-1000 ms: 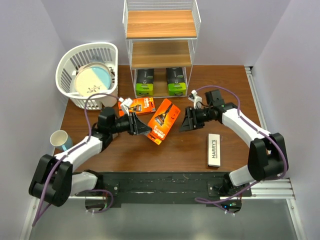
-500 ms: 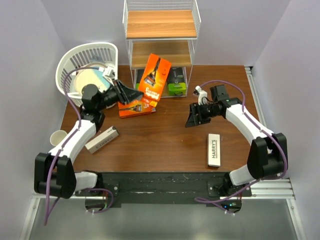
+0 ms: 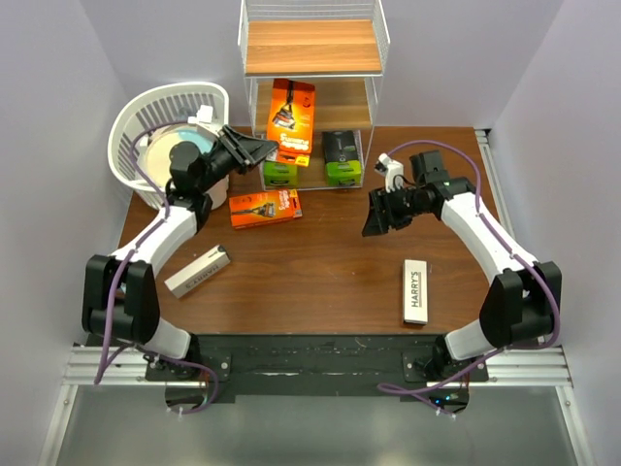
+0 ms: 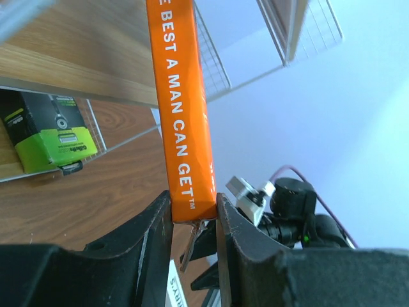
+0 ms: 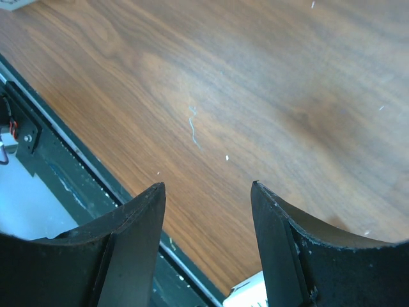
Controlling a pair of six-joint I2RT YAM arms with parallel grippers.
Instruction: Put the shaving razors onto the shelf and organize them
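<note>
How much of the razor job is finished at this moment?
Done: two black-and-green packs stand on the bottom board of the shelf. In hand: the left pincer holds one orange box by the middle board. Left: the other orange box and two white boxes on the table.

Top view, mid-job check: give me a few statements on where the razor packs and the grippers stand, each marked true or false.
1. The left gripper is shut on an orange box. True.
2. Both orange boxes are on the shelf. False: one is held up in front of the shelf, and the second orange box lies on the table.
3. Two green packs stand on the shelf's bottom tier. True.
4. The right gripper grips the HARRY'S box. False: it is open and empty, and the HARRY'S box lies on the table, apart from it.
</note>
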